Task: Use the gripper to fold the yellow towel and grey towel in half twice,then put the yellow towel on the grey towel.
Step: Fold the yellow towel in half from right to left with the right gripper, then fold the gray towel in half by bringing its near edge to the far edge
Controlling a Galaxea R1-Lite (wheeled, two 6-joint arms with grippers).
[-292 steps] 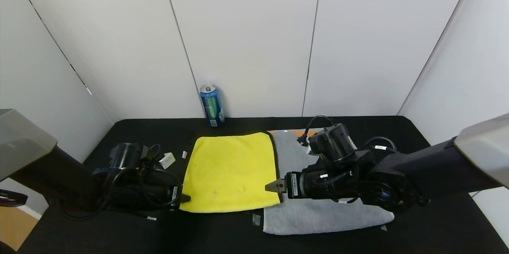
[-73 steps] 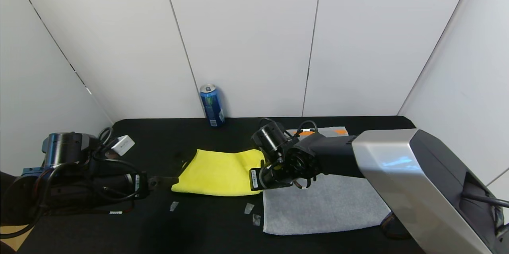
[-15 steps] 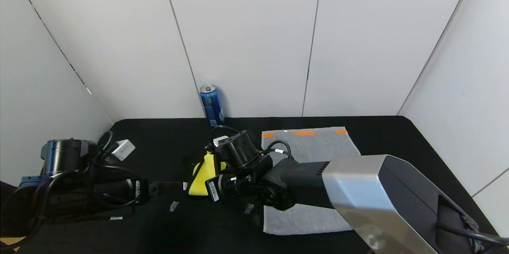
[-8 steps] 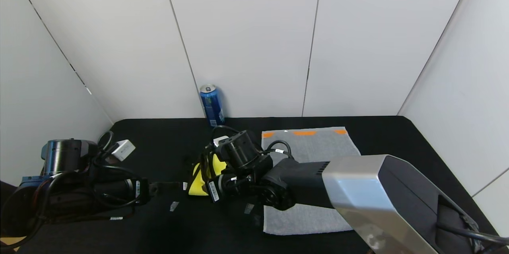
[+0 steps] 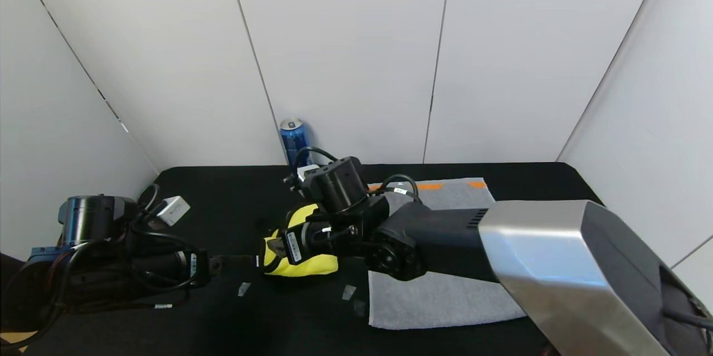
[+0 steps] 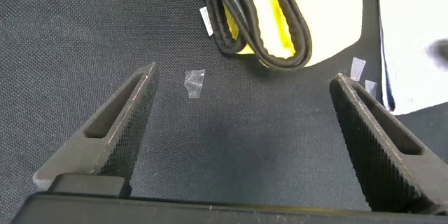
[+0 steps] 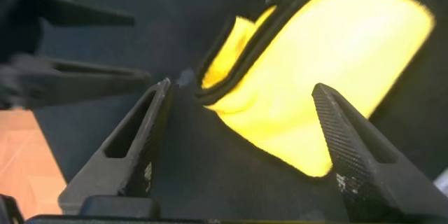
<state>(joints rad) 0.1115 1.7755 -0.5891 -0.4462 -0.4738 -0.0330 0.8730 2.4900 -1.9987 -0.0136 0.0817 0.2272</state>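
The yellow towel (image 5: 303, 255) is lying folded into a small bundle on the black table (image 5: 223, 189), a little to the 9 o'clock side of centre, its long axis running from about 8 o'clock to 2 o'clock in my head view, with the black-edged layers opening toward 9 o'clock. The grey towel (image 5: 440, 294) is lying flat just beside it at 3 o'clock, its orange-marked short edge facing 12 o'clock, and much of it is sitting under my right arm. My right gripper (image 5: 273, 246) is hovering just over the bundle's 9 o'clock end with its fingers spread wide and nothing between them. My left gripper (image 5: 228, 260) is held still above the table at 9 o'clock, pointing at the bundle, jaws wide and holding nothing. A blue can (image 5: 293, 141) is standing upright at 12 o'clock against the wall, and small scraps of tape (image 5: 243, 288) are lying on the table toward 6 o'clock from the bundle. Compared with a second ago, my right gripper has let the cloth go and lifted, and the flap that was standing up is now lying down.
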